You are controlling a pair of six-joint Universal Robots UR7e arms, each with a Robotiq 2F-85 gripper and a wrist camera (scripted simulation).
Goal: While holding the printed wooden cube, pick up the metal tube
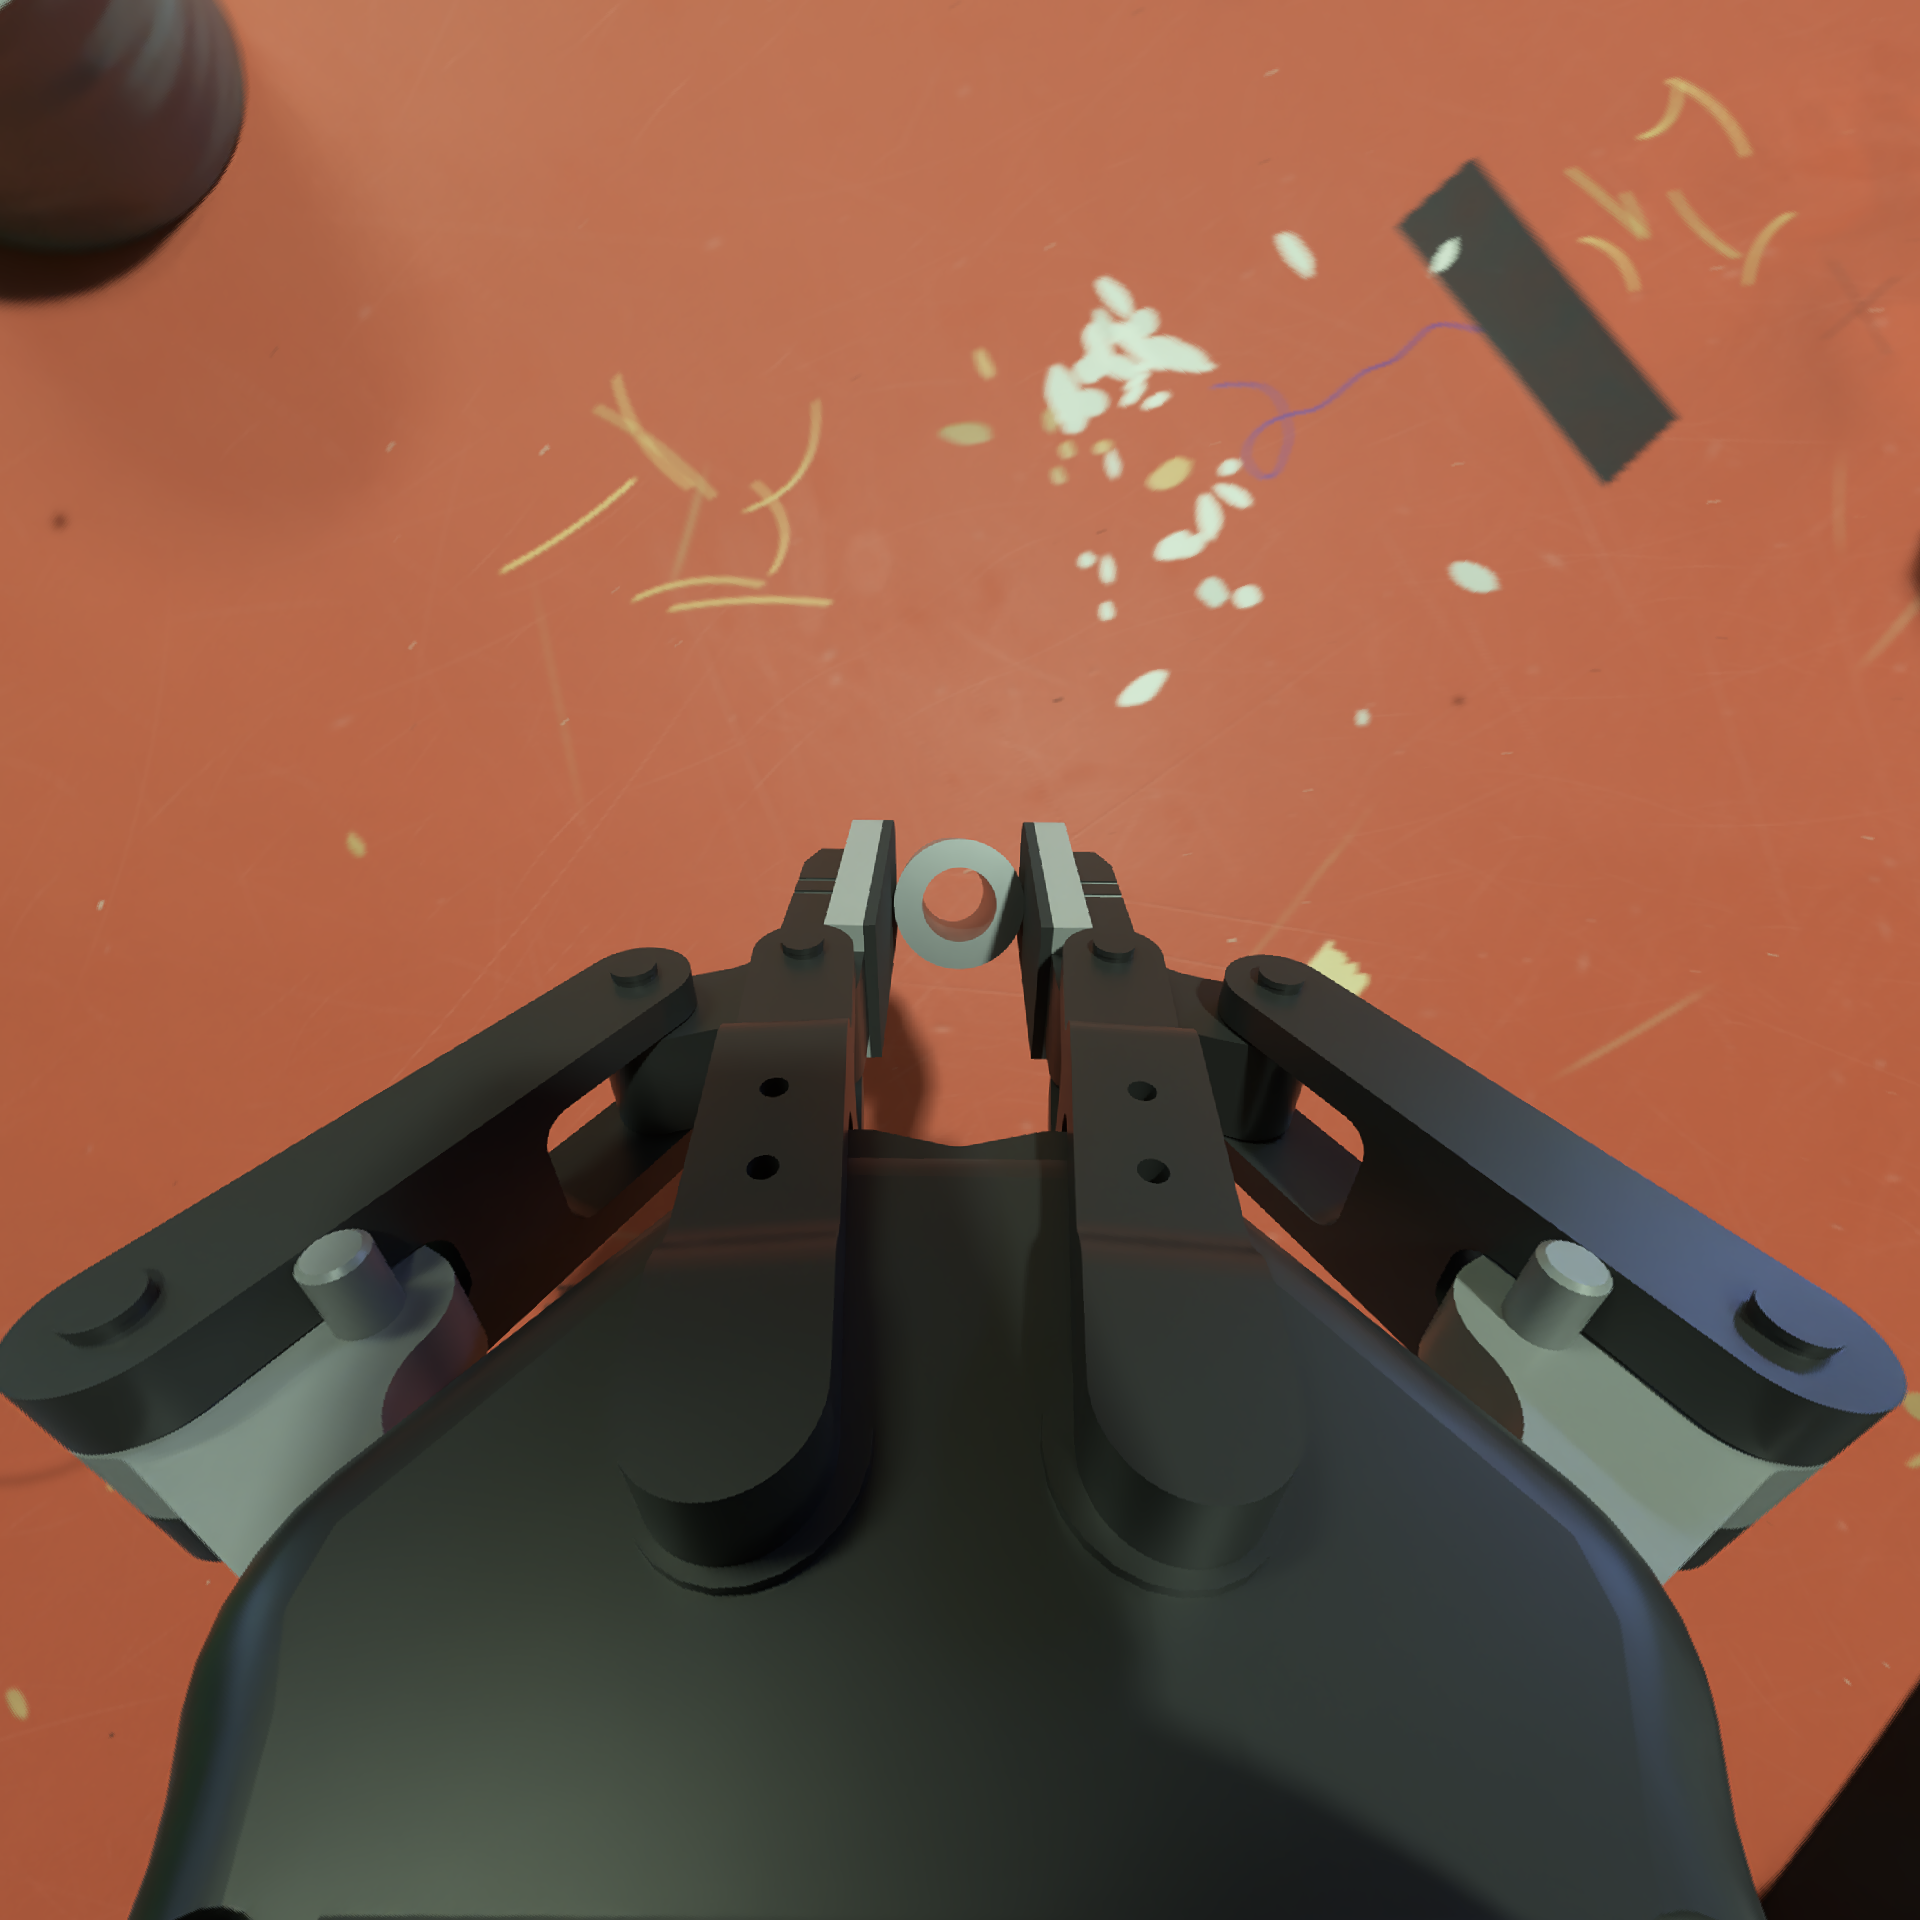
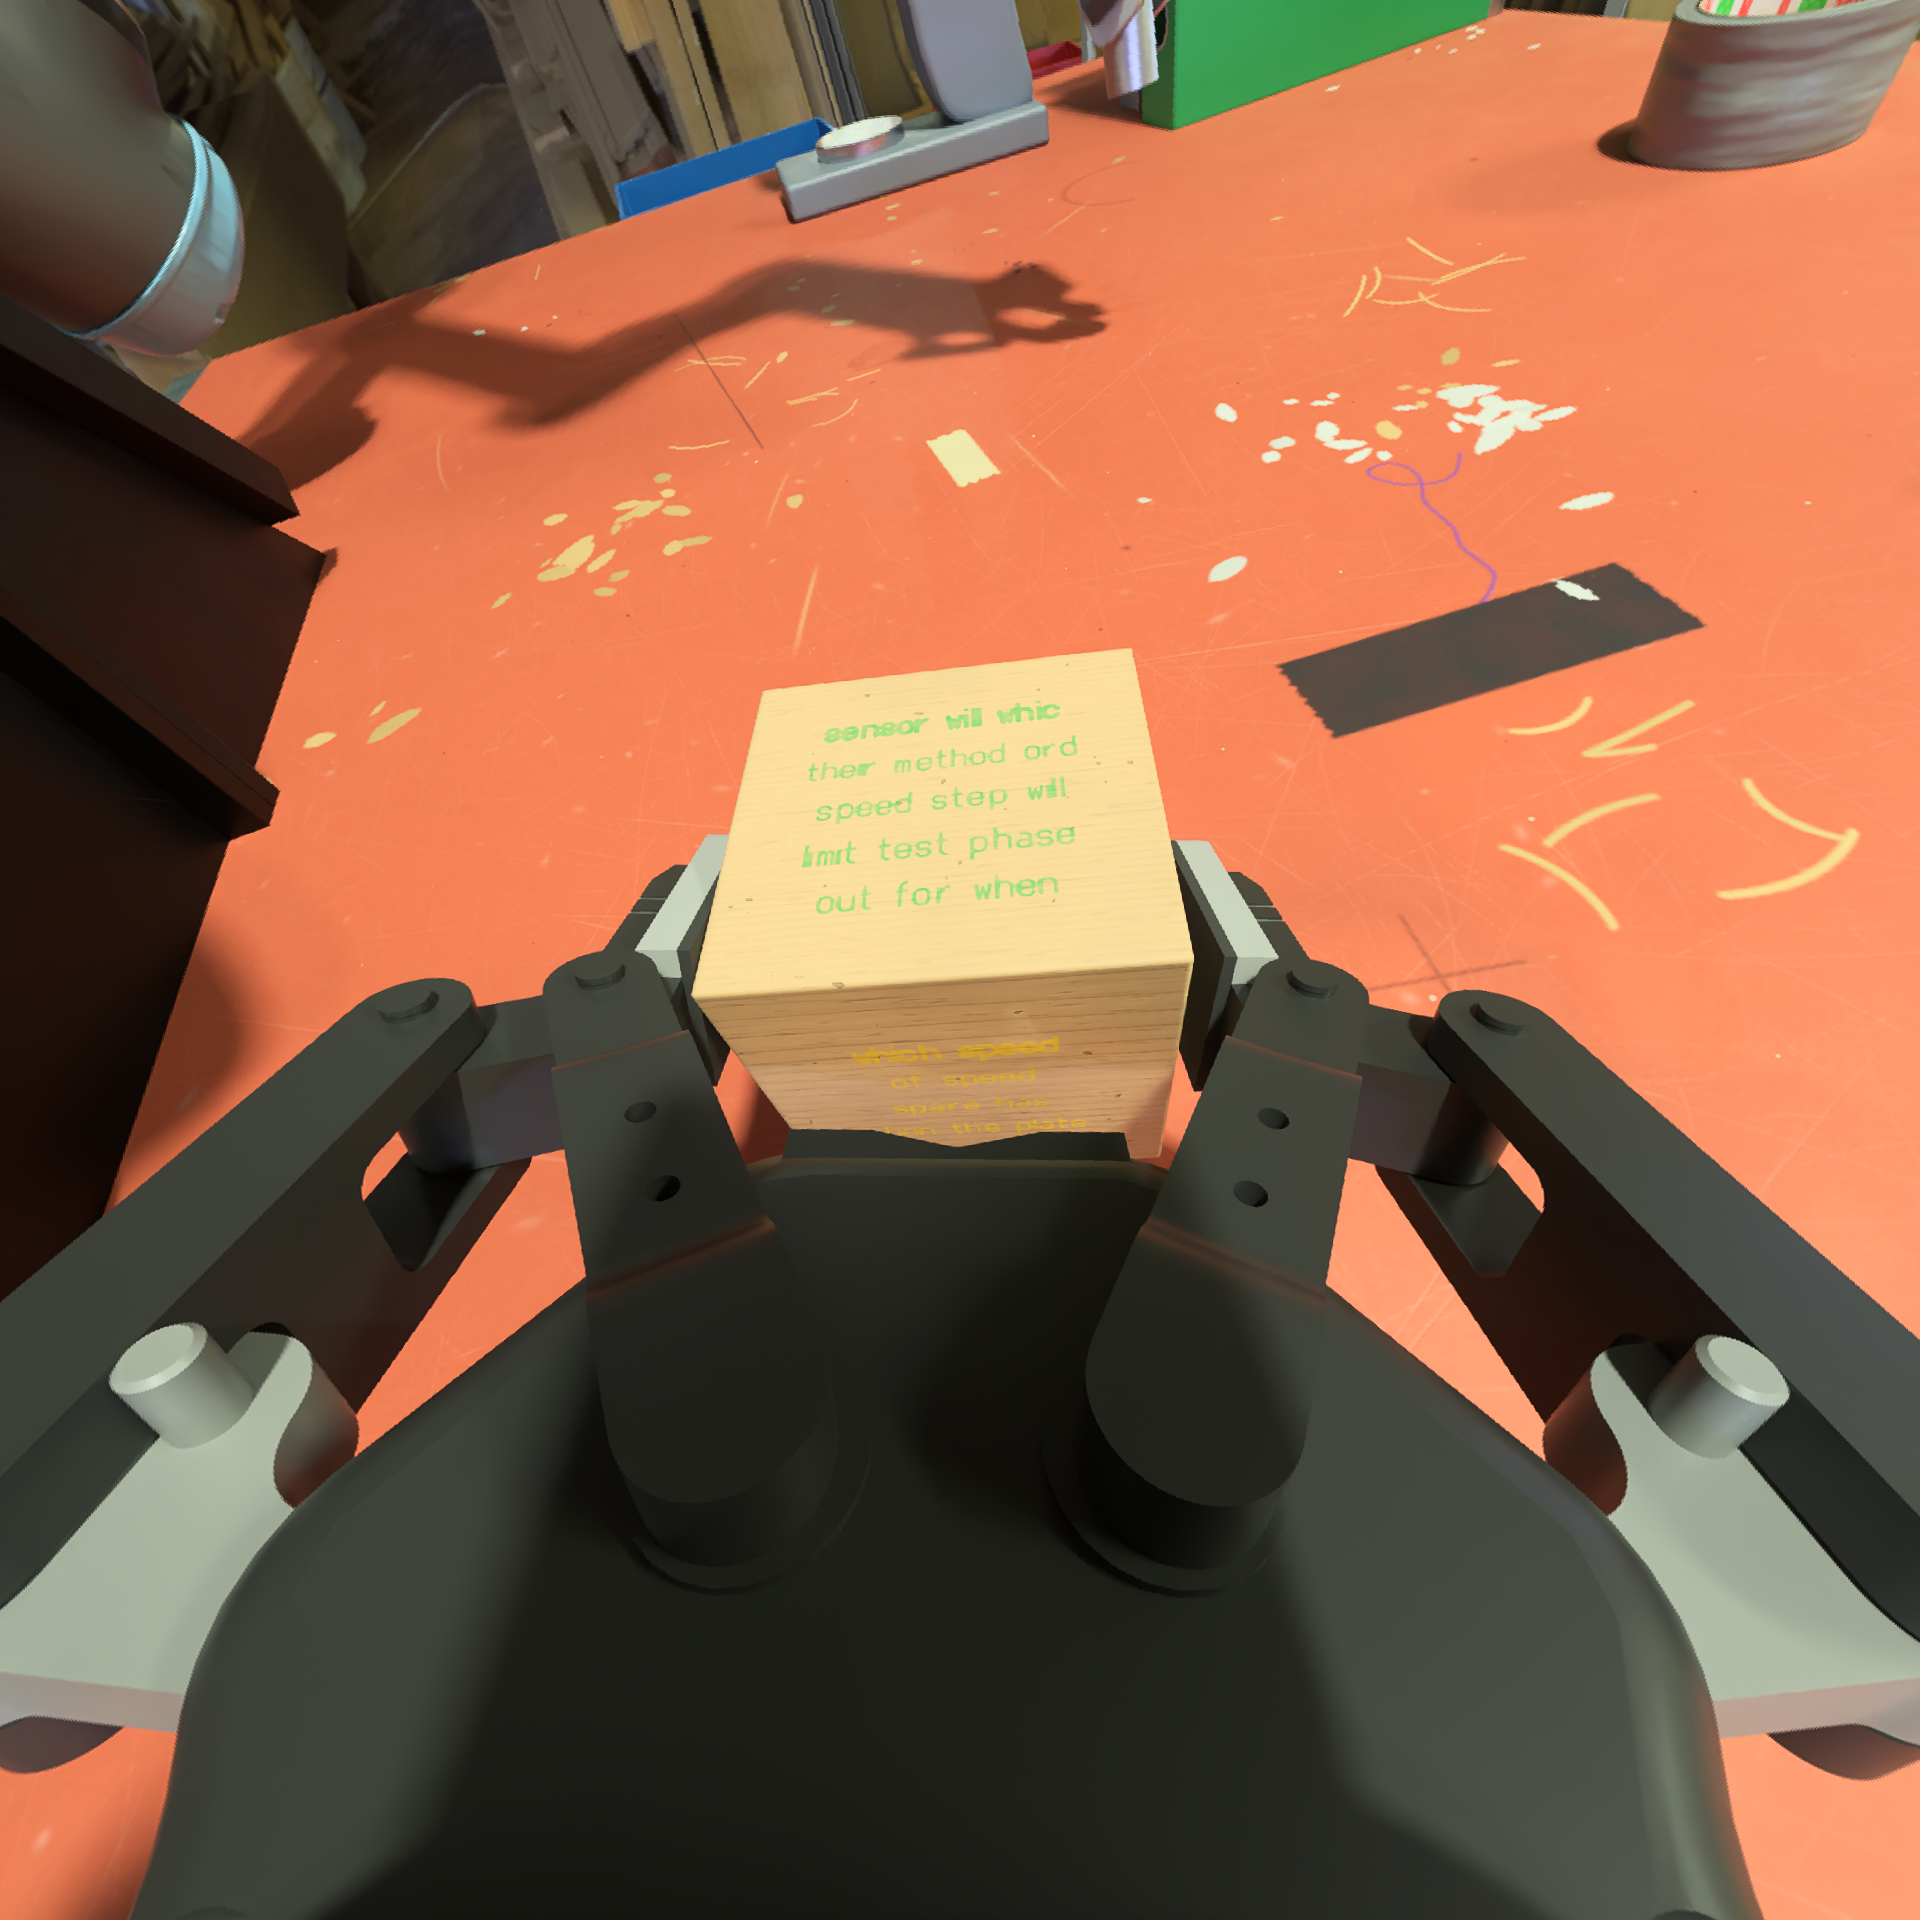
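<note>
The left wrist view shows the tube [image 1: 957, 904], seen end-on as a grey ring between the left gripper [image 1: 958, 894] pads [image 1: 862, 881], which press against its two sides; the gripper is closed on it. How long the tube is cannot be told from this angle, nor whether it is clear of the table [image 1: 416, 727]. Only the right wrist view shows the cube [image 2: 951, 862], a pale wooden block with green print on top and yellow print on its near face, clamped between the right gripper [image 2: 951, 914] pads and held above the orange top; its lower edge is hidden behind the gripper body. Both views share the black strip [image 2: 1486, 649] and white flecks [image 1: 1127, 353]. A tape roll [image 2: 1766, 83] at the far right is cut off by the frame, as is a dark rounded object [image 1: 104, 114] in the left view's corner.
</note>
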